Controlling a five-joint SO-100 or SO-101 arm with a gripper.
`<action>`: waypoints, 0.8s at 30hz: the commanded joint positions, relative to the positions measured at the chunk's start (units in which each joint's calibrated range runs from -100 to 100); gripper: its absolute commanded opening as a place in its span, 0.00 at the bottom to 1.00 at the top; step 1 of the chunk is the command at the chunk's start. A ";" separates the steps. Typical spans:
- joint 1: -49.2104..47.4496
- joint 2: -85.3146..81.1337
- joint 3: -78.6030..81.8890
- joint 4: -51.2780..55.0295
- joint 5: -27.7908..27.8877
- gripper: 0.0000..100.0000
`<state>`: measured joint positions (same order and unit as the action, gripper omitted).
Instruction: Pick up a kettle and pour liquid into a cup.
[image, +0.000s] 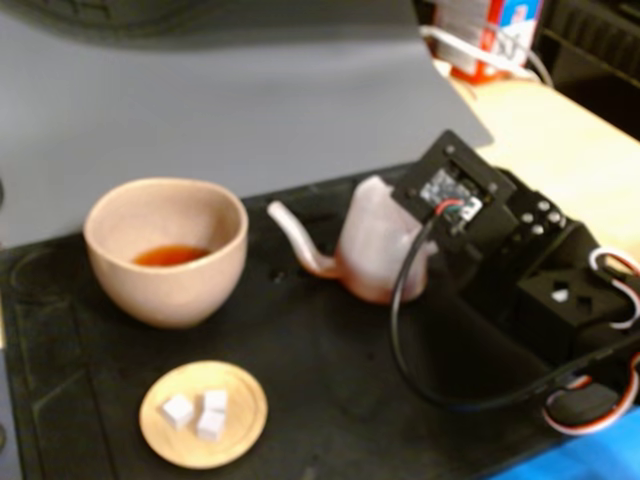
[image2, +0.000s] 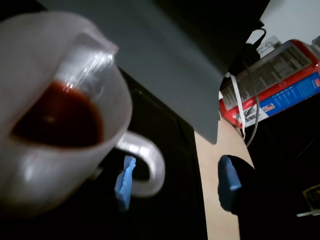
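Gripper (image2: 175, 182) first: in the wrist view my two blue-tipped fingers (image2: 125, 182) stand apart, one just beside the kettle's loop handle (image2: 150, 165) and the other well out to the right, with nothing clamped between them, so I read my jaws as partly open and empty.

Taking the kettle (image: 375, 245) as my landmark: in the fixed view it stands upright on the black mat (image: 330, 400), my wrist block pressed close on its right and partly hiding that side. Its long thin spout (image: 295, 235) runs out to the left, toward the cup (image: 165, 250), which sits left of the kettle and apart from it, the spout tip short of the cup's rim. A little orange-brown liquid (image: 170, 256) already lies in the cup's bottom. Nearer the camera than the kettle, below the cup, rests a wooden saucer (image: 203, 413) with white cubes (image: 200, 410).

From the wrist view the kettle fills the upper left, its mouth showing dark red liquid inside. The handle loop lies between my fingers but hard against the left one, its plane roughly along my reach. My judgement: the kettle's spout-to-handle axis points from cup to me, and I must draw back from the handle, leaving the kettle standing.
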<state>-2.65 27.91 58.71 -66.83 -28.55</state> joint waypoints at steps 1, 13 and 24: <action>0.25 -4.96 4.26 -1.09 -0.24 0.21; -0.21 -44.21 35.48 -1.09 -0.29 0.08; -0.28 -100.95 39.29 29.60 -17.29 0.01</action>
<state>-2.65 -60.70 98.64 -52.04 -45.63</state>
